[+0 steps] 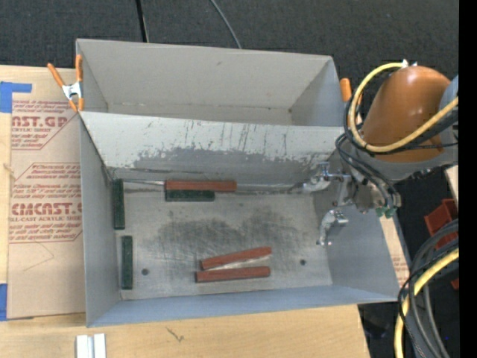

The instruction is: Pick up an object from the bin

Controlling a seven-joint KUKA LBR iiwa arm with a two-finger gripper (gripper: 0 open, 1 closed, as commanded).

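Note:
My gripper [322, 207] hangs at the bin's right side, above the sloping right wall. It is open, one fingertip [316, 180] toward the back and the other [326, 233] toward the front, with nothing between them. Nearest to it, left of the front finger, two red-brown flat bars lie side by side on the bin floor: the upper bar [235, 258] slightly tilted, the lower bar [232, 274] level. Another red-brown bar [201, 186] lies along the back edge of the floor, with a dark green bar [189, 195] tight against its front side.
Two dark green bars stand lengthwise along the left wall, one [118, 203] at the back and one [127, 261] at the front. The arm with its orange cover and yellow cables reaches in over the right rim.

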